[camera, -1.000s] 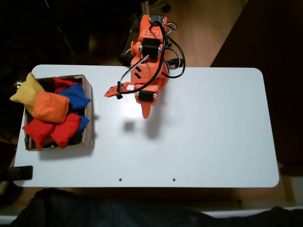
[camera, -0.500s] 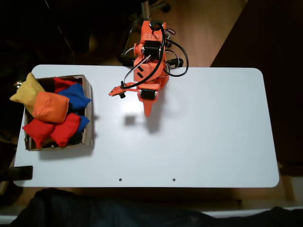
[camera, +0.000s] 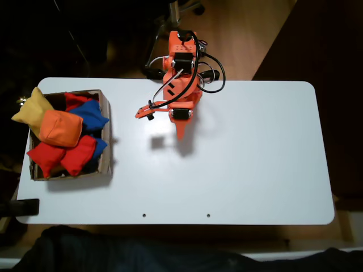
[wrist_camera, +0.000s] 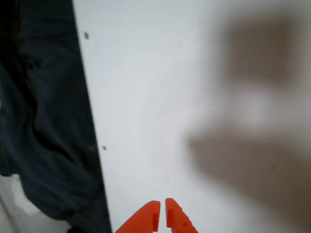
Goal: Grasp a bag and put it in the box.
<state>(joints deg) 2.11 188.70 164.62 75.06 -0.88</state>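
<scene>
The orange bag (camera: 59, 127) lies on top of a pile of beanbags in the brown cardboard box (camera: 105, 139) at the table's left end in the fixed view. The orange arm is folded back near the table's far edge, well to the right of the box. Its gripper (camera: 181, 134) points toward the table's middle and hangs above bare white surface. In the wrist view the gripper (wrist_camera: 162, 206) has its two orange fingertips almost touching, shut with nothing between them.
Red bags (camera: 59, 157), a blue bag (camera: 91, 115) and a yellow bag (camera: 31, 107) share the box, the yellow one hanging over its left wall. The white table (camera: 255, 164) stretches right of the arm. Dark cloth (camera: 142, 252) lies along the front edge.
The arm has drawn back toward its base and swung slightly right; the gripper tip has come down a little and moved slightly right. The bags in the box have not moved.
</scene>
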